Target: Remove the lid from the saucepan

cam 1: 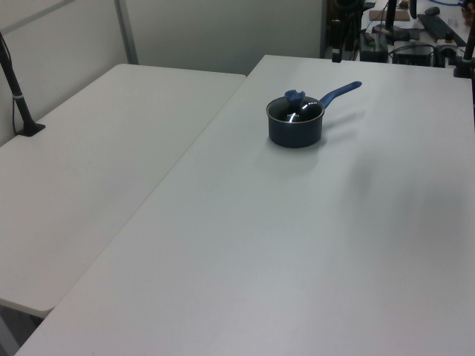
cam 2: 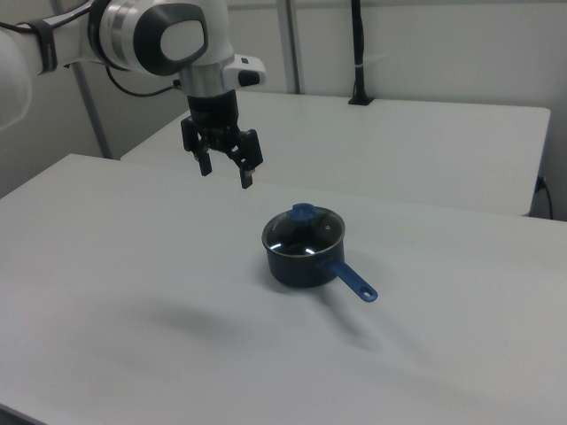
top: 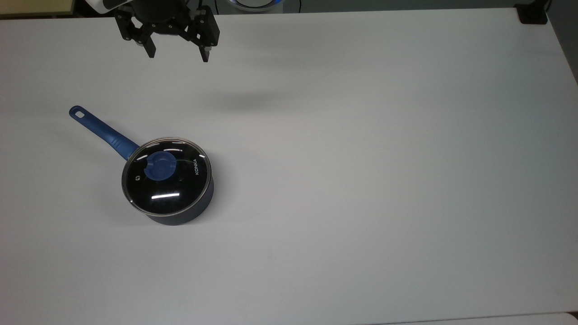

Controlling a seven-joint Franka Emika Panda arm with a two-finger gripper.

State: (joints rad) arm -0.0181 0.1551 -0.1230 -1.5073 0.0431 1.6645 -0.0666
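Lid (top: 166,176) first: a round disc of clear glass with a thin metal rim, seated flat and level on the saucepan (top: 180,212), well apart from the hand (top: 178,54) and below it. In the top view the pan lies toward the lower edge from the hand and slightly to the top view's left; in the right view it lies to the right view's right of the hand and lower.

The hand hangs in the air above the white counter (top: 361,180), holding nothing, its two dark fingers spread wide and pointing down.

Glass of this kind is likely stiff, fairly heavy for its size, smooth and breakable, so its face and rim look like poor places to pinch. The blue knob (top: 159,165) at the centre stands proud of the glass, as the right view (cam 2: 303,212) shows, and is probably the place to take hold, with one finger on either side. It appears to be matte plastic and should offer better grip than the glass.

The saucepan is a small dark navy pot with a black inside, and its long blue straight handle (top: 101,128) runs out toward the top view's upper left, ending in a hole. Nothing holds the pot down, so a straight upward lift seems wisest.
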